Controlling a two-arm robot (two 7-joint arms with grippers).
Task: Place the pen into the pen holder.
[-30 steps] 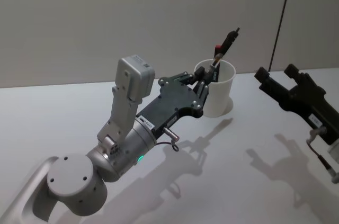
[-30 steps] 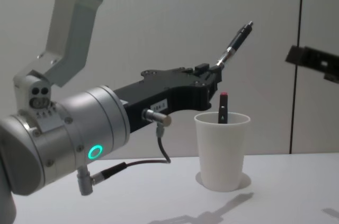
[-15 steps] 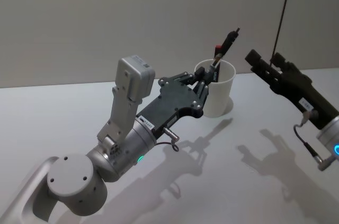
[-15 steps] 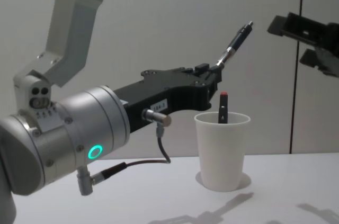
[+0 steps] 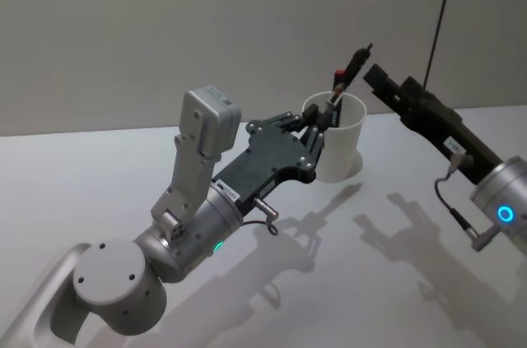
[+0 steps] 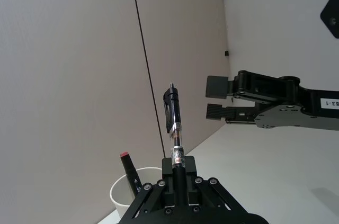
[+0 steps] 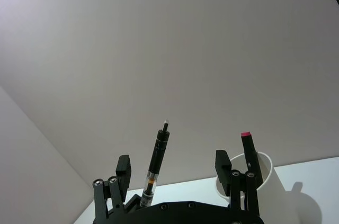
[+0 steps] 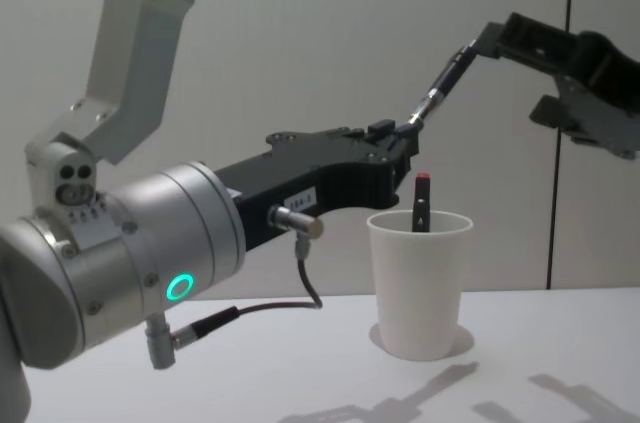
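My left gripper (image 5: 318, 127) is shut on the lower end of a black and clear pen (image 5: 354, 62), which slants upward just above the near rim of the pen holder (image 5: 342, 147), a white paper cup. The left wrist view shows the pen (image 6: 174, 124) upright in the left gripper (image 6: 178, 175), with the cup (image 6: 125, 200) behind it. My right gripper (image 5: 372, 76) is open, level with the pen's top and a short way from it. In the right wrist view the pen (image 7: 157, 161) stands in front of the open right gripper (image 7: 172, 167).
A red-capped marker (image 8: 422, 202) stands inside the cup (image 8: 420, 288). The white table (image 5: 387, 282) stretches in front of the cup. A grey wall with a dark vertical seam (image 5: 441, 2) is close behind.
My right gripper has swung left and up toward the pen's top, still open. The left arm, pen and cup have not moved.
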